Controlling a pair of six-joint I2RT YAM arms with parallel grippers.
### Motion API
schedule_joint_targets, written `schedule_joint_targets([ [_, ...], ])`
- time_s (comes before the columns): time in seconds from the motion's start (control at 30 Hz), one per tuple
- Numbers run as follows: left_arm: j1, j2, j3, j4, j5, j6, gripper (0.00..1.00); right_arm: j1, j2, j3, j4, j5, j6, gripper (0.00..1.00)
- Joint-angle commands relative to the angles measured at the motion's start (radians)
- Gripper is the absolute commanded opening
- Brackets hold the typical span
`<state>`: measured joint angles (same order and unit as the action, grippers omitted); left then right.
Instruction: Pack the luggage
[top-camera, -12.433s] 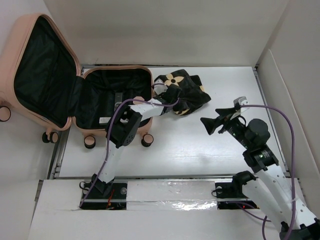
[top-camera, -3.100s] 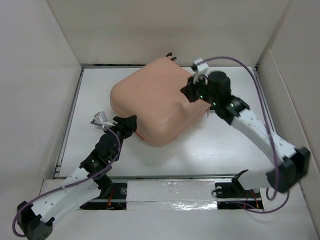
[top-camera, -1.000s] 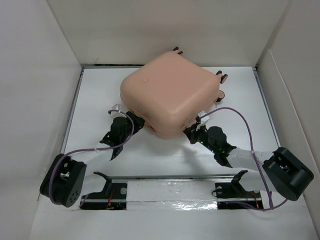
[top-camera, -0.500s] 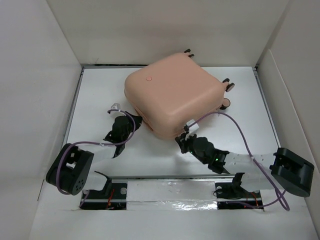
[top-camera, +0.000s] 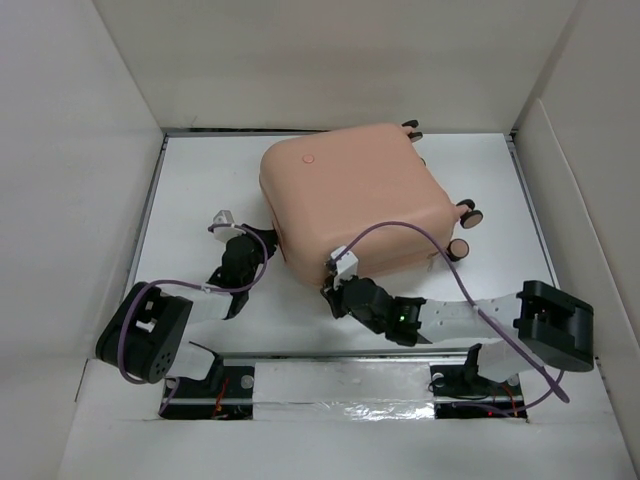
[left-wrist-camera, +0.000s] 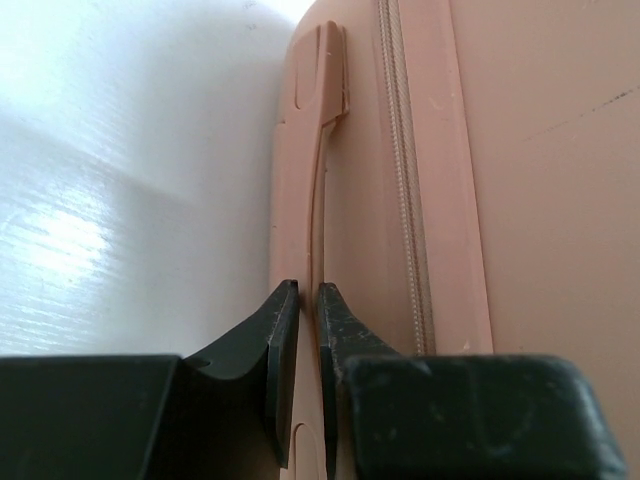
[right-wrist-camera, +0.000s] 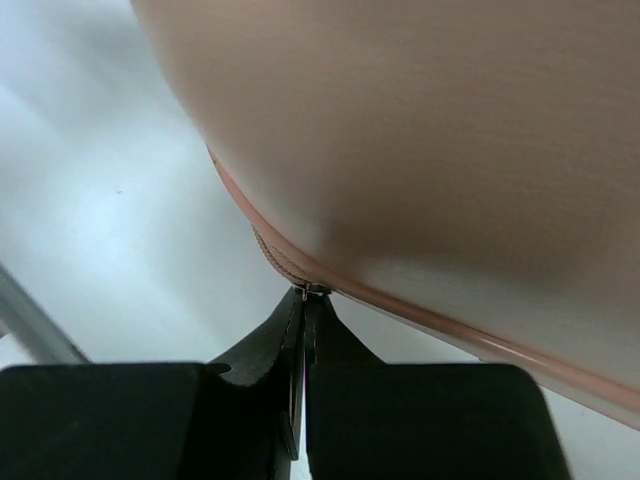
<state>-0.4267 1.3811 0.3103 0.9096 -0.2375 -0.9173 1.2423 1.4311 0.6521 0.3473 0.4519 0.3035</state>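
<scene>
Plainly the luggage (top-camera: 360, 200) lay shut and flat on the white surface (top-camera: 190, 190), toward the far side, its wheels (top-camera: 468, 210) at the right. The left hand (left-wrist-camera: 305, 300) was clamped on the thin carry handle (left-wrist-camera: 320, 170) on the case's side wall, just beside the zipper (left-wrist-camera: 400, 180). The right hand (right-wrist-camera: 303, 297) was pinched tight at the near corner seam on a small metal tab, which I took for the zipper pull (right-wrist-camera: 316, 289). The shell looked stiff and smooth, likely too slippery to grip by its faces, and light enough to slide. The handle seemed the sound place to hold it. The pull would want a gentle, steady drag, or it might slip free.
</scene>
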Motion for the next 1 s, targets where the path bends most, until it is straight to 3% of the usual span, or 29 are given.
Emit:
schedule_joint_targets([
  [0.0,0.026,-0.033,-0.023,0.034,0.150,0.000,0.00,-0.070,-0.153,-0.099,0.122,-0.177,-0.003,0.00],
  [0.07,0.035,-0.027,-0.008,-0.010,0.182,0.033,0.00,-0.102,-0.217,-0.190,0.127,-0.226,-0.006,0.00],
  [0.1,0.036,-0.027,0.019,-0.040,0.191,0.061,0.06,-0.112,-0.250,-0.207,0.115,-0.231,-0.007,0.00],
  [0.17,0.036,-0.022,0.030,-0.046,0.211,0.092,0.31,-0.122,-0.319,-0.226,0.053,-0.226,-0.007,0.00],
  [0.2,0.036,-0.021,0.041,-0.046,0.231,0.101,0.54,-0.122,-0.339,-0.230,0.026,-0.225,-0.003,0.00],
  [0.3,0.036,0.019,0.099,-0.069,0.294,0.129,0.65,-0.122,-0.412,-0.255,-0.031,-0.232,-0.001,0.00],
  [0.4,0.036,0.084,0.160,-0.101,0.325,0.149,0.66,-0.150,-0.484,-0.287,-0.034,-0.249,0.005,0.00],
  [0.53,0.036,0.160,0.199,-0.092,0.323,0.140,0.58,-0.170,-0.555,-0.319,-0.045,-0.266,0.020,0.00],
  [0.67,0.008,0.248,0.194,0.055,0.356,0.068,0.45,-0.222,-0.595,-0.351,-0.045,-0.300,0.026,0.00],
  [0.73,-0.001,0.269,0.193,0.107,0.349,0.031,0.31,-0.269,-0.610,-0.358,-0.057,-0.324,0.028,0.00],
  [0.8,-0.023,0.298,0.185,0.195,0.356,0.006,0.05,-0.305,-0.620,-0.374,-0.056,-0.366,0.025,0.00],
  [0.83,-0.023,0.306,0.184,0.218,0.356,-0.012,0.00,-0.341,-0.630,-0.379,-0.059,-0.380,0.023,0.00],
  [0.97,-0.014,0.271,0.119,0.268,0.293,-0.003,0.00,-0.440,-0.652,-0.381,-0.068,-0.444,-0.010,0.00],
])
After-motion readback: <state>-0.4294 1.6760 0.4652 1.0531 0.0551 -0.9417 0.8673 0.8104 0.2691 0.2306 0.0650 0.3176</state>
